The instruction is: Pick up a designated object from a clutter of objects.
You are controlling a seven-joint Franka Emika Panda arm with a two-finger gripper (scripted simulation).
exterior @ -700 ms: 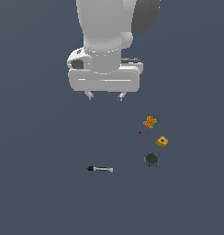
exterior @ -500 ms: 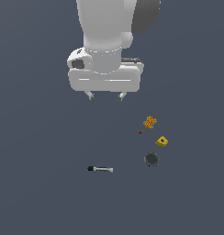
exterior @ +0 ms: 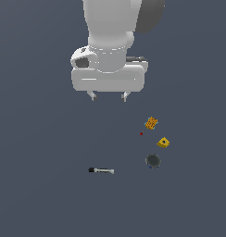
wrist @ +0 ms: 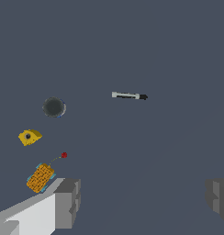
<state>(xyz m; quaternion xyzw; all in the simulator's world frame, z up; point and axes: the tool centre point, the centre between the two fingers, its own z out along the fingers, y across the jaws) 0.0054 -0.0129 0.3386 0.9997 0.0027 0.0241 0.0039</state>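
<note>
The designated object, a tiny orange block with a dark grid texture (exterior: 151, 122), lies on the grey floor at the exterior view's right; it also shows in the wrist view (wrist: 40, 177) beside one fingertip. My gripper (exterior: 108, 96) hangs open and empty above the floor, up and to the left of the block in the exterior view. Near the block lie a yellow wedge with a dark hole (exterior: 163, 142), a dark grey round lump (exterior: 153, 160); a black-and-silver stick (exterior: 101, 170) lies well apart, down and to the left in the exterior view.
A tiny red dot (exterior: 141, 134) sits just beside the orange block, also visible in the wrist view (wrist: 64, 155). The floor (exterior: 40, 185) is flat dark grey all around.
The gripper has shifted slightly toward the exterior view's right. The objects have not moved.
</note>
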